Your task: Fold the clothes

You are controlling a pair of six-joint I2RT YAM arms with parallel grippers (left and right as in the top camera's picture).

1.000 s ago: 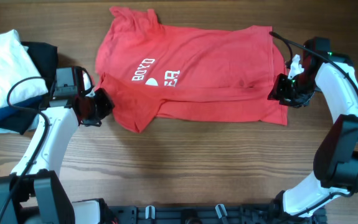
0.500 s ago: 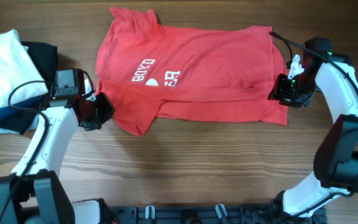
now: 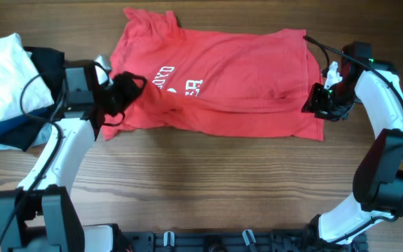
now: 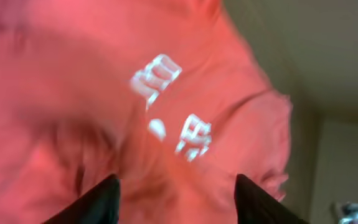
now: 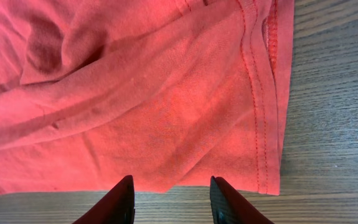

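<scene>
A red T-shirt (image 3: 236,77) with white lettering (image 3: 165,77) lies spread across the wooden table. My left gripper (image 3: 134,85) hovers over the shirt's left part beside the lettering. In the blurred left wrist view the left gripper (image 4: 177,199) stands open, with mostly red shirt (image 4: 73,74) beyond it. My right gripper (image 3: 315,105) sits at the shirt's right edge. The right wrist view shows the right gripper (image 5: 171,199) open at the shirt's hem (image 5: 166,180), its fingertips over the red cloth.
A pile of white, black and blue clothes (image 3: 8,87) lies at the table's left edge, behind the left arm. Bare wooden table (image 3: 208,182) stretches in front of the shirt and to the right of its hem (image 5: 331,124).
My left gripper swung up and right from the shirt's lower left corner, carried that flap over onto the shirt, and opened. The right arm has not moved.
</scene>
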